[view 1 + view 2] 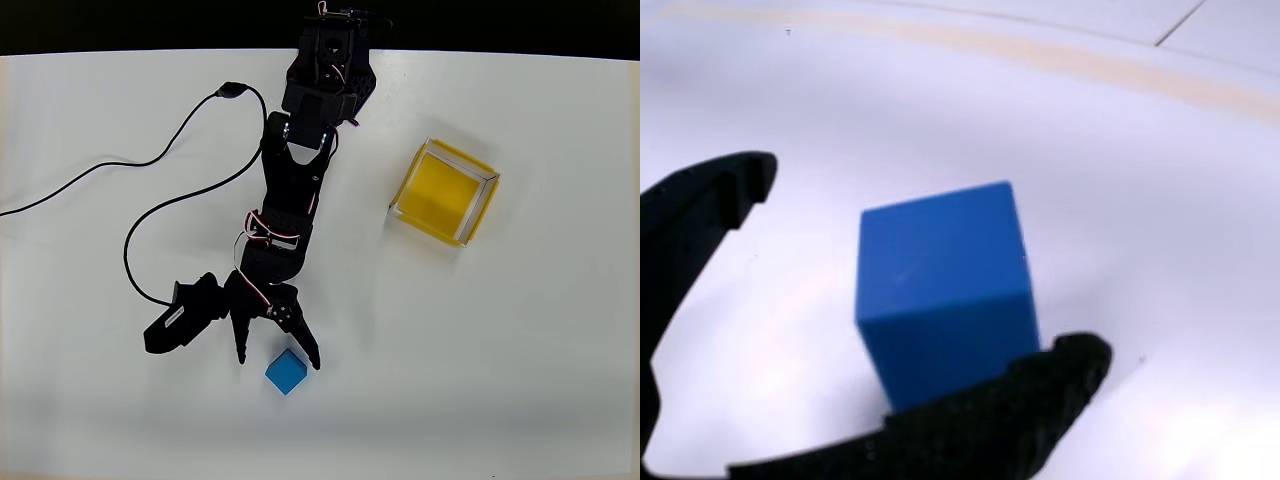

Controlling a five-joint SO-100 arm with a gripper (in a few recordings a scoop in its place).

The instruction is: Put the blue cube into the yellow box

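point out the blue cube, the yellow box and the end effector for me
blue cube [285, 372]: overhead view, on its top face.
yellow box [444, 193]: overhead view, on its yellow floor.
end effector [279, 359]: overhead view, midway between the two black fingertips, which stand open beside the cube.

Plain white counter [540, 360] seen from overhead. Resting directly on it: a small matte bright-blue cube [285, 372] near the lower middle, a shallow yellow-floored box with pale clear walls [445, 193] well apart at upper right, and a thin black cable [130, 180] looping at left.
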